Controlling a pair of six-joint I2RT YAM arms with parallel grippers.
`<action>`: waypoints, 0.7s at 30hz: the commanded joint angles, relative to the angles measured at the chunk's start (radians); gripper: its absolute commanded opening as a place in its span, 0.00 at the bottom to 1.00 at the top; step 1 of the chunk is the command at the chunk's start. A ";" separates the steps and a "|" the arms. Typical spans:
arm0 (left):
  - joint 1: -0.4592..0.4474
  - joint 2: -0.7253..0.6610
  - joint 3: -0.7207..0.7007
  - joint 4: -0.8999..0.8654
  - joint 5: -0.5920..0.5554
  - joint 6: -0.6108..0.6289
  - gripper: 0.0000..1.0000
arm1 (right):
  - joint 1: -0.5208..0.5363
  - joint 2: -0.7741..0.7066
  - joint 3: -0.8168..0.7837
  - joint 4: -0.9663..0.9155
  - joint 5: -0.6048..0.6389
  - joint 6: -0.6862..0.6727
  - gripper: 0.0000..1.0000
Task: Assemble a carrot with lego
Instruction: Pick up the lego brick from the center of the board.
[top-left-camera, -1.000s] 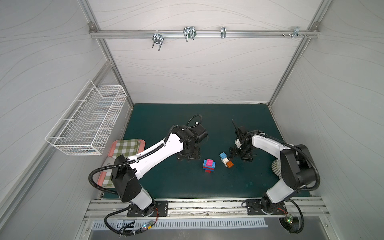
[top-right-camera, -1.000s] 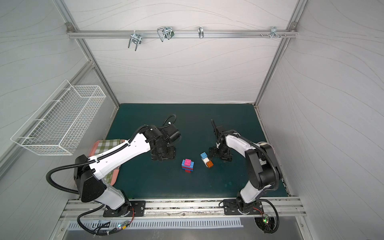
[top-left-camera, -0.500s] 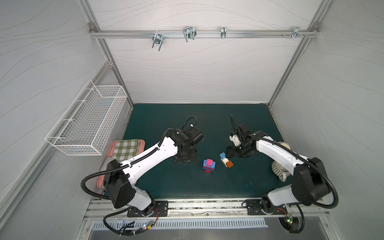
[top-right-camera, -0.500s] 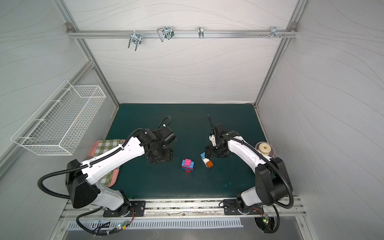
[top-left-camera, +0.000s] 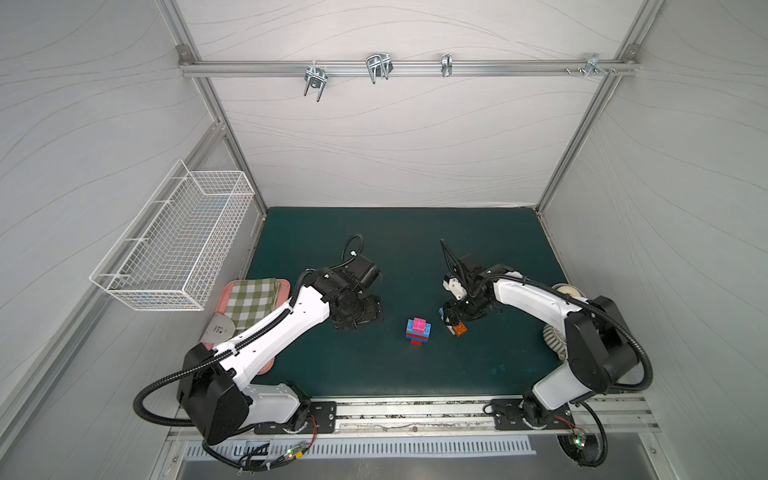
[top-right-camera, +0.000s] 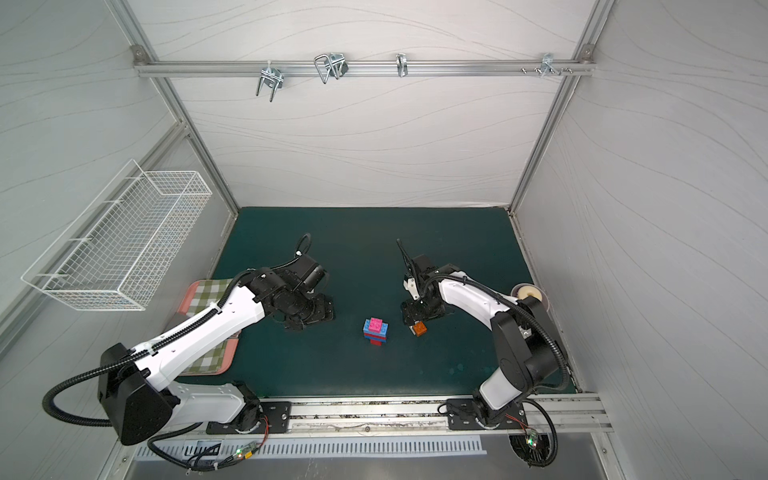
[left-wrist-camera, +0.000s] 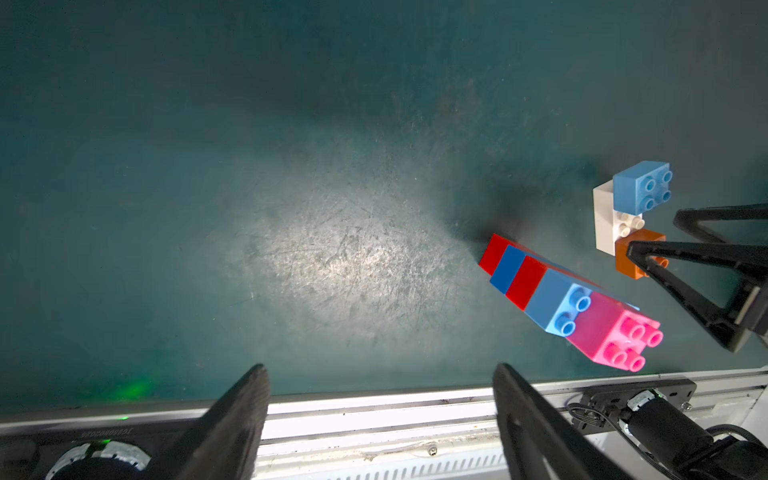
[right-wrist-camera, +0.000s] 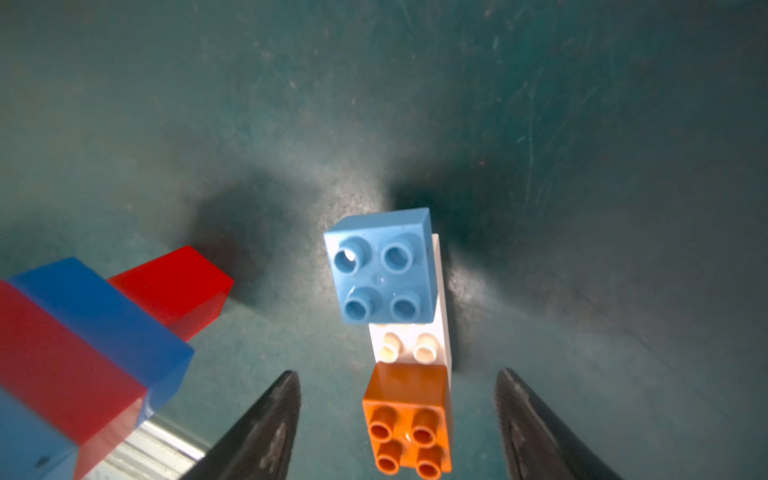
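The wire basket (top-left-camera: 174, 245) hangs on the wall at the left arm's side; it looks empty. The pink tray (top-left-camera: 284, 284) at the bench (top-left-camera: 415, 257) edge holds a folded checked cloth (top-left-camera: 249, 303). The carrot stack (top-left-camera: 418, 329) stands mid-bench between both arms, pink brick (left-wrist-camera: 615, 328) uppermost, red tip (left-wrist-camera: 492, 251) at the base. Just beside it sits the white bar (right-wrist-camera: 415, 349) carrying a light-blue brick (right-wrist-camera: 384, 266) and an orange brick (right-wrist-camera: 409, 419). The right tool (right-wrist-camera: 397, 374) has its fingers apart, straddling the orange brick without contact. The left tool (left-wrist-camera: 378, 370) is apart, empty, over bare bench.
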 joint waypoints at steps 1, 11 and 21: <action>0.005 -0.020 -0.008 0.041 0.017 -0.001 0.85 | 0.026 0.020 -0.015 0.025 0.040 -0.046 0.72; 0.008 -0.020 -0.029 0.059 0.016 -0.002 0.86 | 0.058 0.063 -0.011 0.045 0.080 -0.083 0.55; 0.014 -0.022 -0.043 0.070 0.019 -0.001 0.86 | 0.077 0.093 0.004 0.042 0.110 -0.092 0.51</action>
